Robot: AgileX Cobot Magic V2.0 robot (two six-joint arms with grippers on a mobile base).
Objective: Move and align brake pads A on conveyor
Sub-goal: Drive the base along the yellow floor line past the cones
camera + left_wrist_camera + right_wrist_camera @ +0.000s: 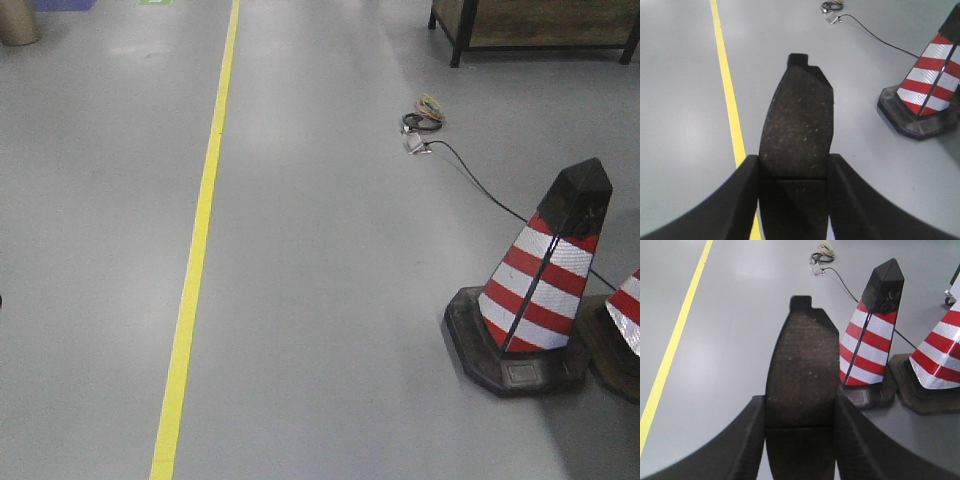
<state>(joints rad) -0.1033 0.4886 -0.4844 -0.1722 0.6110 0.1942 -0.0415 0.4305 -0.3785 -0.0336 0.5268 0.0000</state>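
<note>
— How are we finding the arms posed?

— We are seeing both wrists angling forward and down over the grey floor (320,300). The left end effector (793,167) is clamping the first brake pad (797,120) by its near end. Its two black fingers (735,200) are pressing on the pad's long edges. The pad is sticking out ahead in the air, rough face toward the camera, notched tab farthest away.

— And the other side?

— The right end effector (800,407) is gripping the second brake pad (802,360) the same way. On each pad we are making out the thin groove lying between the fingers.

— What is each view giving us that the others are not?

— The left wrist view is placing the yellow line (727,100) just left of its pad, with a striped cone (932,75) off to the right. The right wrist view is bringing that cone in close behind its pad and adding a second cone (937,355) beside it. The front-facing view is taking in only the room.

— And the room?

— A black cable (480,185) is running across the floor from a tangle of wires (425,115) toward the cones. A dark-framed bench (530,20) with a wooden panel is standing at the far right.
</note>
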